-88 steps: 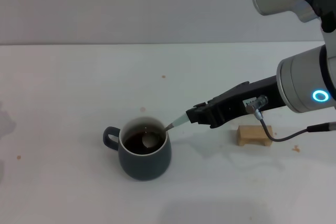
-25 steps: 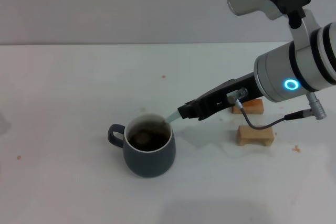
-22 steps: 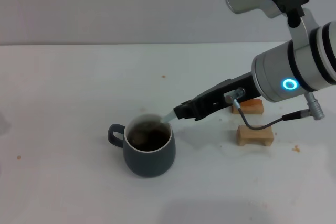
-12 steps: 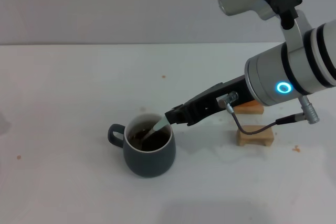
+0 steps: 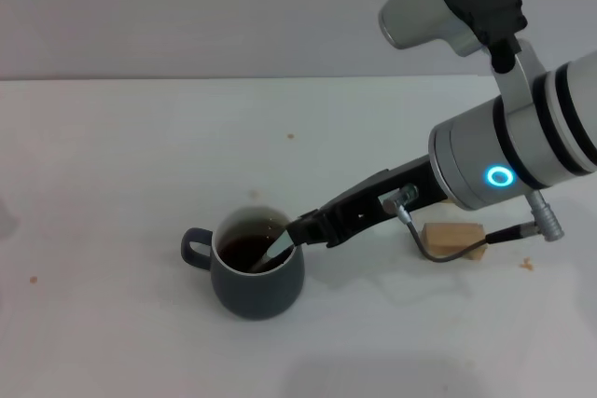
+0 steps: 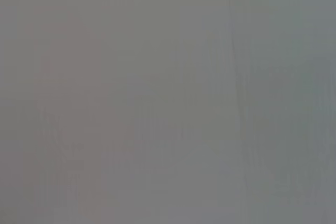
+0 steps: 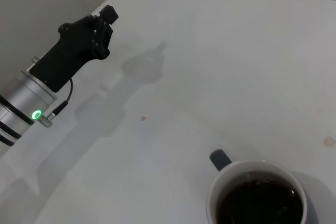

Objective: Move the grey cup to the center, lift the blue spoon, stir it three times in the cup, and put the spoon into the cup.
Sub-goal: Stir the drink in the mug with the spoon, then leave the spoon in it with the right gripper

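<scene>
The grey cup (image 5: 250, 277) stands on the white table, handle to the left, with dark brown liquid inside. My right gripper (image 5: 301, 230) hangs just over the cup's right rim, shut on the blue spoon (image 5: 277, 245). The spoon slants down into the liquid and its bowl is hidden there. The right wrist view shows the cup (image 7: 258, 195) from above, but not the spoon. My left gripper (image 7: 102, 20) shows only there, parked far off beyond the cup, over the table. The left wrist view shows only plain grey.
A wooden block (image 5: 455, 236) lies on the table to the right of the cup, partly under my right arm, with a cable looping in front of it. Small brown specks (image 5: 290, 136) dot the table.
My right gripper has moved left and down to the cup's rim, pushing the spoon deeper into the liquid. The cup has shifted slightly to the left.
</scene>
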You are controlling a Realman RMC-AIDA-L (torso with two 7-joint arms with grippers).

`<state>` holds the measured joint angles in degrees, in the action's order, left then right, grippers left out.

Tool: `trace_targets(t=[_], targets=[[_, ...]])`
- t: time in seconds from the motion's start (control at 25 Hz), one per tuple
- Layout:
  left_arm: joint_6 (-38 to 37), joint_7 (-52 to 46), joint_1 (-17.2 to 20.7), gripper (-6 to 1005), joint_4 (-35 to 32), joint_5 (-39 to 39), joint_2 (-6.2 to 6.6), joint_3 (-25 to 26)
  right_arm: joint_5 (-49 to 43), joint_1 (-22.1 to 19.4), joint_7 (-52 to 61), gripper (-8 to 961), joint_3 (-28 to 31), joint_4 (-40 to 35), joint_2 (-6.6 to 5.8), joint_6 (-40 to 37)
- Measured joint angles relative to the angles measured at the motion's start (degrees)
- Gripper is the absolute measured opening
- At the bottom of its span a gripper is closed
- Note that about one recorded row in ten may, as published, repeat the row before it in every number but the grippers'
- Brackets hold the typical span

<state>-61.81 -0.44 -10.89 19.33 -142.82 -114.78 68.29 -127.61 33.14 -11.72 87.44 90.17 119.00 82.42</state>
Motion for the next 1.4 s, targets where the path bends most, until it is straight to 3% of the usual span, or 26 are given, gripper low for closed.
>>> trace_targets(t=[0.72, 1.4], targets=[[0.02, 0.0, -0.27, -2, 0.01, 0.0, -0.09, 0.0, -4.01, -1.8, -0.02, 104, 2.88, -0.38, -0.26, 0.03], [-0.04, 0.0, -0.03, -2, -0.07, 0.0, -0.23, -0.01, -3.98, 1.13, -1.62, 103, 1.68, -2.29, -0.02, -2.31]])
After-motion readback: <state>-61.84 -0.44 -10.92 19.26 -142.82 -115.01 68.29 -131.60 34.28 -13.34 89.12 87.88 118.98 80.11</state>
